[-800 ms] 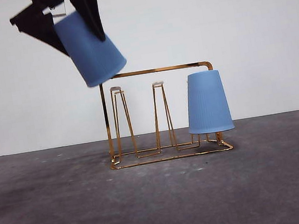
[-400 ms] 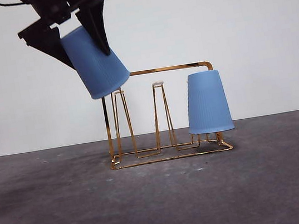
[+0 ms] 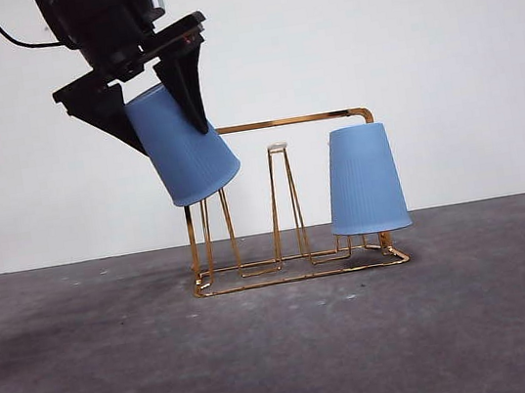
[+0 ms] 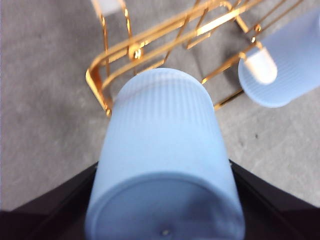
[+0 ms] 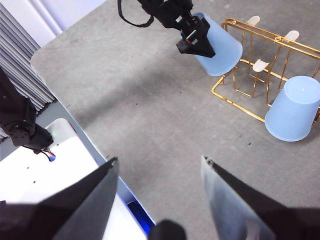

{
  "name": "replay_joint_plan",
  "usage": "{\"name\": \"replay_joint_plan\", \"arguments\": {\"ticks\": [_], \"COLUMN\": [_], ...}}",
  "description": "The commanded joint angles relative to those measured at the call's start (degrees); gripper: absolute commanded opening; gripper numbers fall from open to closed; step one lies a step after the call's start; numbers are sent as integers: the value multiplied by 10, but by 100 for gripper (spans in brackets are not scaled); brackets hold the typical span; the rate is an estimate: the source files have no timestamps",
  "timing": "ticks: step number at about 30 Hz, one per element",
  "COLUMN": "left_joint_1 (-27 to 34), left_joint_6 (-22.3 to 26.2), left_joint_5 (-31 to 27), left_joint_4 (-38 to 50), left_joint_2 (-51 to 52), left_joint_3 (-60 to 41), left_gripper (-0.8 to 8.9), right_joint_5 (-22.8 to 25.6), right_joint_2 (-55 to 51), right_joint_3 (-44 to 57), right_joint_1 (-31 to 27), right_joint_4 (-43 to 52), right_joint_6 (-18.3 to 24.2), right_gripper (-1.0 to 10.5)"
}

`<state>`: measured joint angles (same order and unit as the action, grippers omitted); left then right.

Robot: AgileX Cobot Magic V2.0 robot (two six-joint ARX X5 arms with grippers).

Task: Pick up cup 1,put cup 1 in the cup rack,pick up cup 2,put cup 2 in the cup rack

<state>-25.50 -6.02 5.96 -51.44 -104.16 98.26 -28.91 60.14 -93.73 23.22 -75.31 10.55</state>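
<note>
One blue cup (image 3: 365, 179) sits upended on the cup rack (image 3: 288, 202), and the left gripper (image 3: 150, 95), clamped on the second cup (image 3: 183, 147), tilts it over an end peg while the right gripper (image 5: 159, 167) waits agape.

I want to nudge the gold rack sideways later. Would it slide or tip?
The cup rack is thin wire, so probably light and easy to slide. Tall pegs over a narrow base suggest that a high push may tip it. The hung blue cup loads one end, perhaps making it swivel.
</note>
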Motion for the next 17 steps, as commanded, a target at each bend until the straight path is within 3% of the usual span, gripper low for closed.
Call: {"name": "replay_joint_plan", "arguments": {"ticks": [1, 17], "left_joint_1": [2, 2], "left_joint_6": [0, -31], "left_joint_5": [0, 0], "left_joint_4": [10, 40], "left_joint_2": [-11, -61], "left_joint_3": [2, 2], "left_gripper": [-8, -8], "right_joint_5": [-2, -2], "right_joint_2": [0, 0], "right_joint_3": [2, 2], "right_joint_1": [0, 0], "right_joint_4": [1, -5], "right_joint_6": [6, 7], "right_gripper": [280, 280]}}
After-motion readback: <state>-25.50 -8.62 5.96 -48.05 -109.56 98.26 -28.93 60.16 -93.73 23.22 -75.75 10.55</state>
